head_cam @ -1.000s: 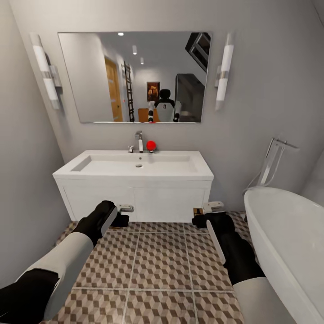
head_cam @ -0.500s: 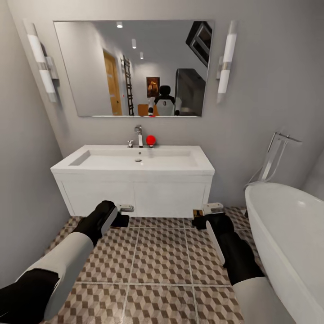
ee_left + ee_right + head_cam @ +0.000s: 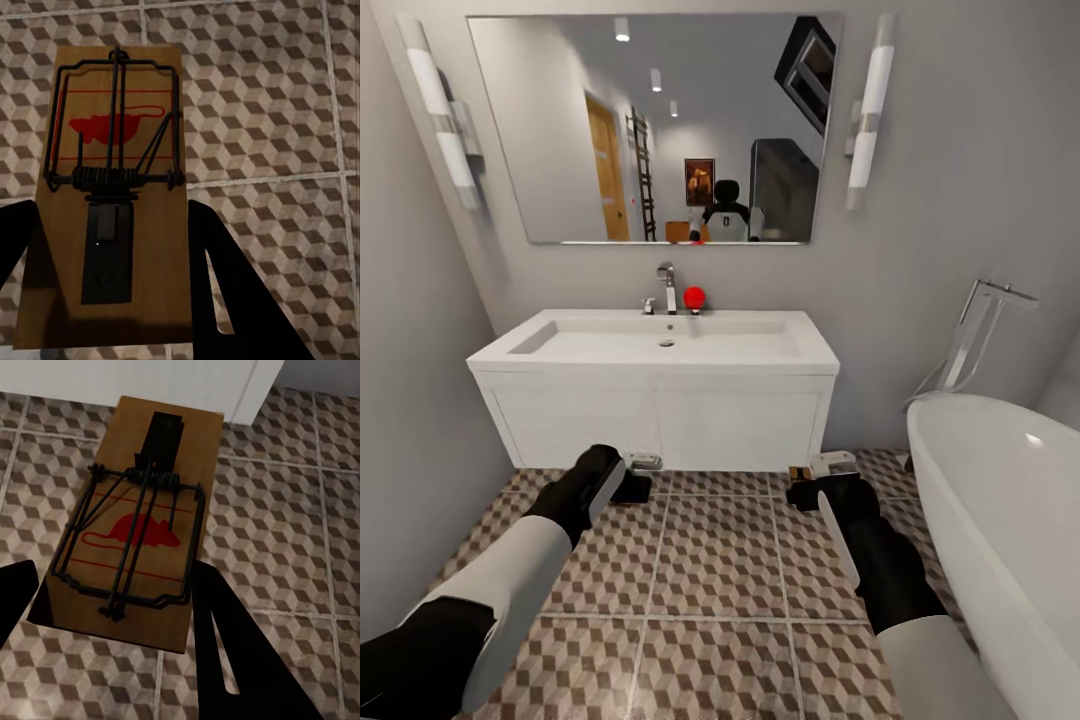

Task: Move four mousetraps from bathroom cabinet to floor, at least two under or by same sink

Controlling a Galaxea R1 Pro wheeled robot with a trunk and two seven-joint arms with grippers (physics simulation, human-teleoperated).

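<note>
Head view: both arms are held low over the cube-patterned tiled bathroom floor (image 3: 720, 570), before the white sink vanity (image 3: 660, 400).

Left wrist: left jaws (image 3: 112, 300) are clamped on a wooden wire-sprung mousetrap (image 3: 112, 195).

Right wrist: right jaws (image 3: 112, 622) are clamped on a second mousetrap (image 3: 139, 525).

Materials and finishes at the sink, both arms low over the floor.

Left-wrist mousetrap (image 3: 112, 195): matt wooden plate, red printed mouse, thin dark wire spring and bar, black flat catch. Right-wrist mousetrap (image 3: 135, 532): same wood, same dark wire. Gripper fingers (image 3: 232, 300) matt black, plastic-looking. Bathroom floor (image 3: 720, 570): smooth tiles printed with brown, beige and white cubes, pale grout. Sink (image 3: 660, 345) white, smooth, low sheen; vanity fronts (image 3: 660, 425) flat matt white. Tap (image 3: 668, 290) polished metal. Bathtub (image 3: 1000, 500) glossy white. Mirror (image 3: 650, 130) reflective glass. Walls (image 3: 960, 200) matt grey.
</note>
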